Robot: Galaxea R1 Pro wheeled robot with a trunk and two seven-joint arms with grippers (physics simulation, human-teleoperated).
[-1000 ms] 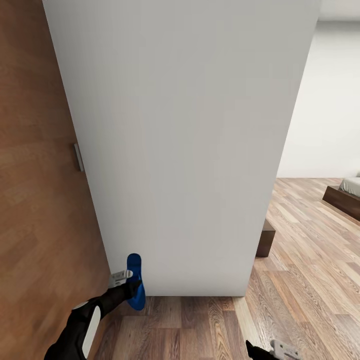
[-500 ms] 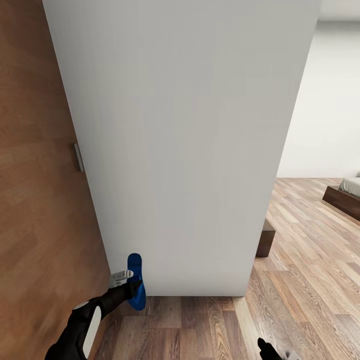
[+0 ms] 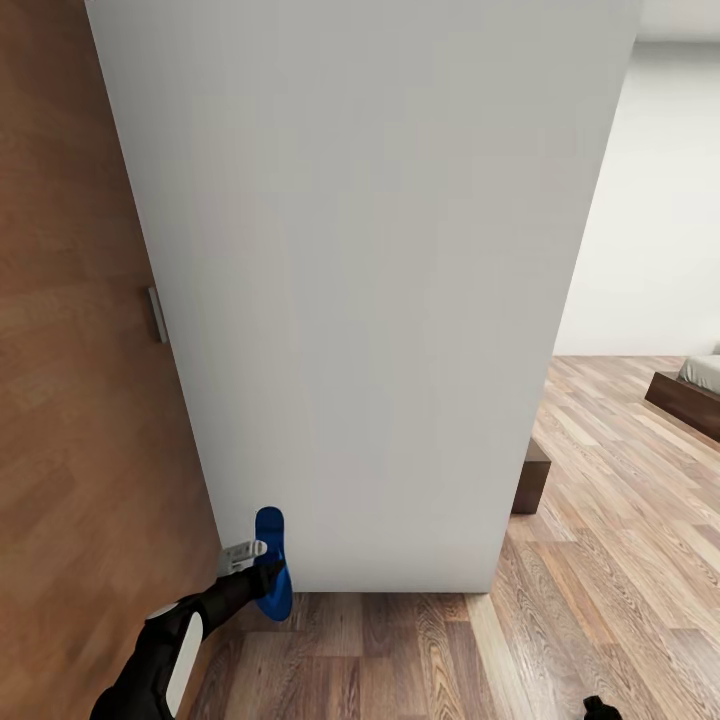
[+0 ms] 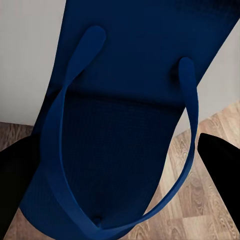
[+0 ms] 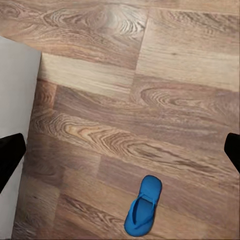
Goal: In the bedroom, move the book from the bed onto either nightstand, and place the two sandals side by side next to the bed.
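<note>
Left hand [image 3: 250, 570], low in the frame's lower left, holds one blue sandal [image 3: 270, 562] upright before a white wall [image 3: 370, 300]. Second sandal [image 5: 143, 205] lies on the floor [image 5: 150, 100]; right hand's fingers stand wide. I judge both placements and the book remain.

A broad white wall end [image 3: 360, 290] fills the middle of the head view, its flat face plain and unmarked, its foot meeting the floor. To its left stands a warm brown wooden door [image 3: 80, 400], grain running across it, with a small grey metal piece [image 3: 157, 314] at its edge, perhaps a latch plate, too small to tell. Striped brown wood planks [image 3: 600, 560] spread to the right and along the bottom. A low dark brown block [image 3: 532, 478] juts out from behind the wall's right edge, resting on the planks. Farther back a pale white wall [image 3: 650, 220] closes off the room.
</note>
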